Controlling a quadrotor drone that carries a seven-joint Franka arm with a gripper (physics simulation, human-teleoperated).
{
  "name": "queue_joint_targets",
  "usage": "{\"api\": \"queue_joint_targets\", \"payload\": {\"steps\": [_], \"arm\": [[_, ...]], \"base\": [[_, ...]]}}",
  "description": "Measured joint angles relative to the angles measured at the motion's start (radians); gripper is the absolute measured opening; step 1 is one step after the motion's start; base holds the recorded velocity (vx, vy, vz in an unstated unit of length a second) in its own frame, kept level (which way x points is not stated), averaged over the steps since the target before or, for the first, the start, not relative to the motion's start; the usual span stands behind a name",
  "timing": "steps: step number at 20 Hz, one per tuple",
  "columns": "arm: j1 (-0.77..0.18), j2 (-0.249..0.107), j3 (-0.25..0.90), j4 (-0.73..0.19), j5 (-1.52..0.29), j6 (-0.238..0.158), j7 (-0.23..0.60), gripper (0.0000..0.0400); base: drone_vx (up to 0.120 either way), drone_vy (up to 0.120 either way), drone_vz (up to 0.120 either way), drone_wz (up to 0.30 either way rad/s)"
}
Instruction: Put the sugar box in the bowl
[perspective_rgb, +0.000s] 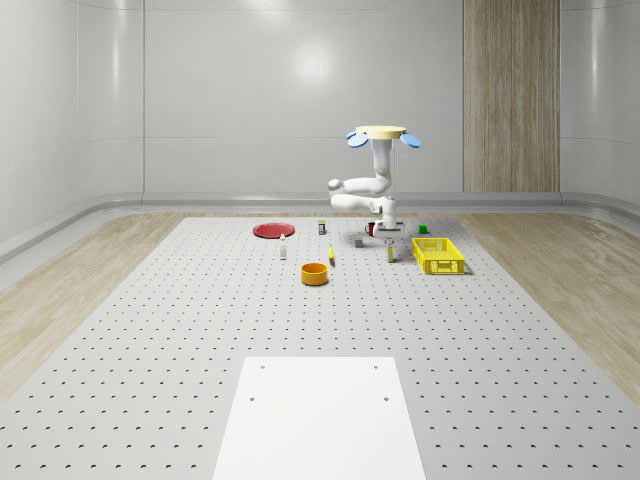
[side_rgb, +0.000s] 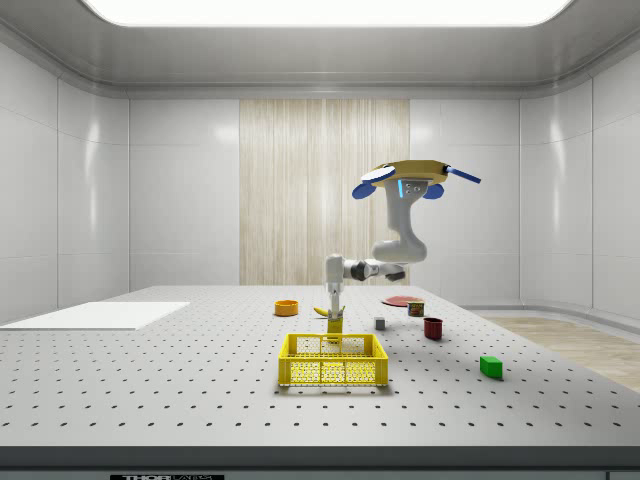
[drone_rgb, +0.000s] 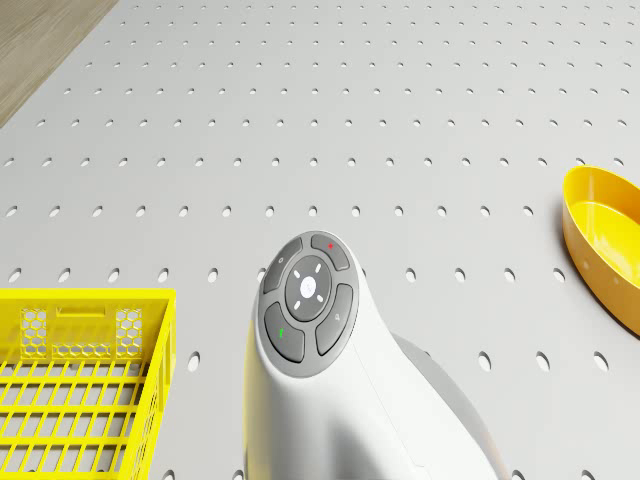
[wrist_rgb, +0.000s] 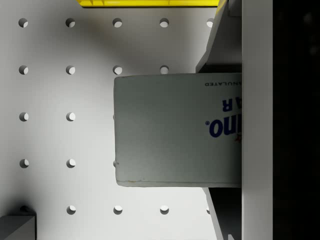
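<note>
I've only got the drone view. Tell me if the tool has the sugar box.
Observer: Yes. In the wrist view the tool has its fingers pressed against two opposite faces of the sugar box.
Operator: Give me the bowl's place.
Observer: In the whole-scene view the bowl sits left of the tool and nearer the camera.
Operator: Report the drone.
Observer: The drone hovers above the table, beside the yellow crate.

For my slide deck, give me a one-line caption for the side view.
Drone hovers over the table, its tool at the sugar box behind the yellow basket.
</note>
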Motion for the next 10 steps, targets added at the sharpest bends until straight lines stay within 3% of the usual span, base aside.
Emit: {"api": "queue_joint_targets", "payload": {"steps": [4, 7, 10], "arm": [[0.000, 0.001, 0.038, -0.010, 0.036, -0.016, 0.002, 0.0165], [0.000, 0.002, 0.074, -0.017, 0.070, -0.028, 0.007, 0.0165], [-0.002, 0.000, 0.097, -0.021, 0.093, -0.034, 0.010, 0.0165]], "base": [[0.000, 0.000, 0.010, 0.000], [0.013, -0.013, 0.120, 0.000], [0.120, -0.120, 0.120, 0.000]]}}
